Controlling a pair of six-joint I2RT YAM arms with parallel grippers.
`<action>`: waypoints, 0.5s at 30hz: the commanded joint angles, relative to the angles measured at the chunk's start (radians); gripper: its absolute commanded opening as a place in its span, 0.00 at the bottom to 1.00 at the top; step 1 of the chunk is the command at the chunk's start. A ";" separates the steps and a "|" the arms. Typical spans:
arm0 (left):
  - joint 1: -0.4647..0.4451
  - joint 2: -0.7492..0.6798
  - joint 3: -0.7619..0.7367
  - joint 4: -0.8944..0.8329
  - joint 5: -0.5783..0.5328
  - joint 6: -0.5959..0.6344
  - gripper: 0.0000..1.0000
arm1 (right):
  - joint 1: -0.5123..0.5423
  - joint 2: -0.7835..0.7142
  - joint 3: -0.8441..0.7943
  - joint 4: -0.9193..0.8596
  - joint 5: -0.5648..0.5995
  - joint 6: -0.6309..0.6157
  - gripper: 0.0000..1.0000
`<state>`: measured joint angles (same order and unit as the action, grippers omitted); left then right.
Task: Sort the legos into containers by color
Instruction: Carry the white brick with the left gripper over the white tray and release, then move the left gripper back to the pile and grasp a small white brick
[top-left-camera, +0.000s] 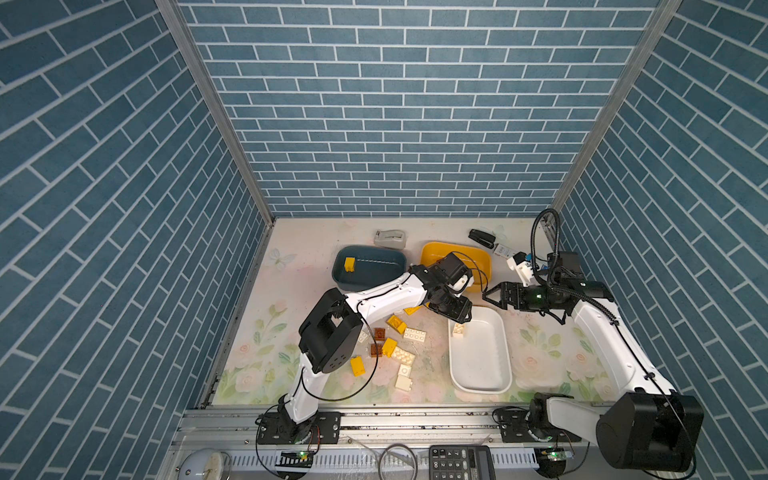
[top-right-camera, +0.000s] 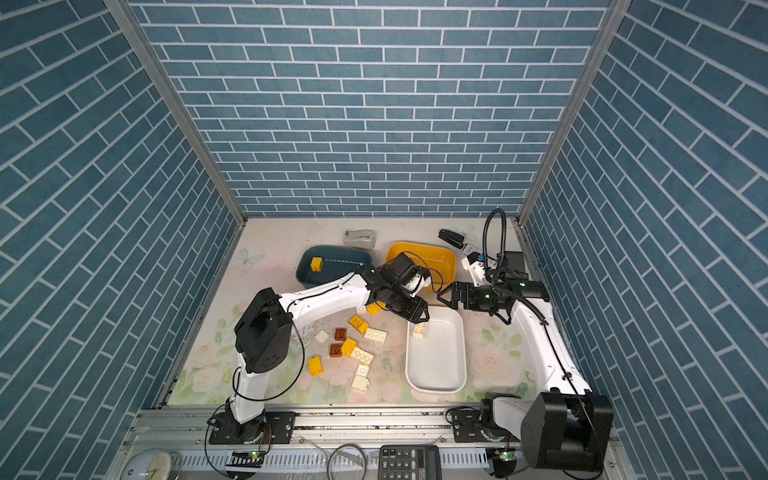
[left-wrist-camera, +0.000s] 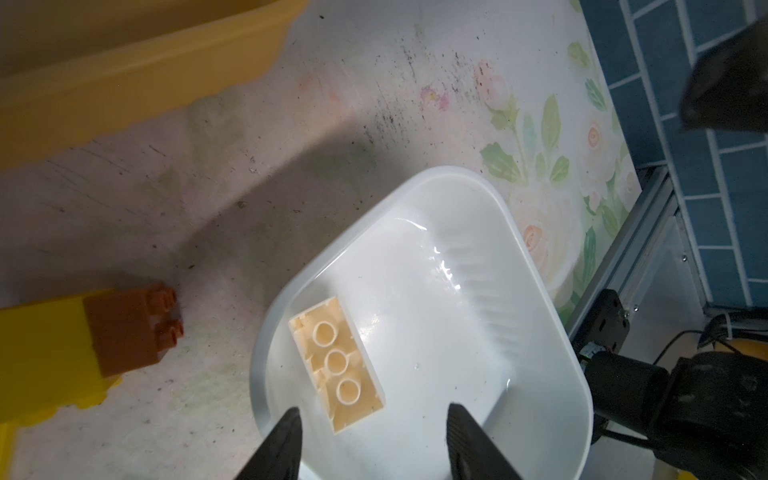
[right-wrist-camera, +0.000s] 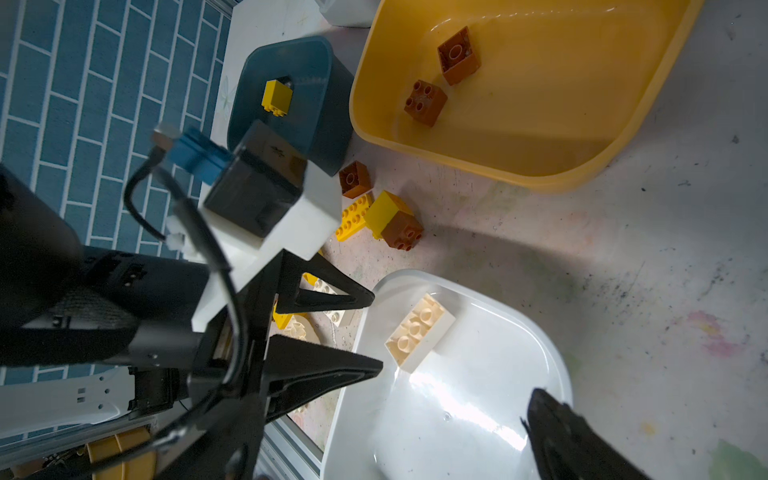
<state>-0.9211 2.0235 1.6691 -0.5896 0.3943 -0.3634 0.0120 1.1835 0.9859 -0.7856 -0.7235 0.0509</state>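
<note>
My left gripper (top-left-camera: 460, 319) (left-wrist-camera: 372, 411) hangs open over the far-left corner of the white tub (top-left-camera: 482, 365). Just ahead of its fingertips a cream lego (left-wrist-camera: 336, 363) (top-left-camera: 459, 329) lies underside up in that tub, free of both fingers. My right gripper (top-left-camera: 485, 297) is open and empty over the gap between the white tub and the yellow tub (top-left-camera: 432, 249). Two brown legos (right-wrist-camera: 424, 102) lie in the yellow tub, and a yellow lego (top-left-camera: 350, 264) lies in the blue tub (top-left-camera: 374, 253). Several loose yellow, brown and cream legos (top-left-camera: 396, 324) lie left of the white tub.
A grey tape dispenser (top-left-camera: 389, 239) and a black stapler (top-left-camera: 482, 238) sit along the back wall. A joined yellow-and-brown brick (right-wrist-camera: 395, 222) lies near the yellow tub's front. A calculator (top-left-camera: 461, 463) rests beyond the front rail. The two grippers are close together.
</note>
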 joint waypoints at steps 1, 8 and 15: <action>0.021 -0.096 -0.020 -0.051 -0.015 0.018 0.62 | -0.003 -0.009 0.005 -0.025 -0.062 -0.033 0.99; 0.108 -0.278 -0.177 -0.191 -0.086 0.082 0.72 | 0.007 -0.053 -0.055 0.045 -0.141 0.035 0.98; 0.220 -0.464 -0.390 -0.330 -0.257 0.049 0.76 | 0.080 -0.069 -0.096 0.126 -0.127 0.102 0.98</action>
<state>-0.7265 1.6123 1.3392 -0.8097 0.2317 -0.3000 0.0685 1.1278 0.9024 -0.7048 -0.8295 0.1143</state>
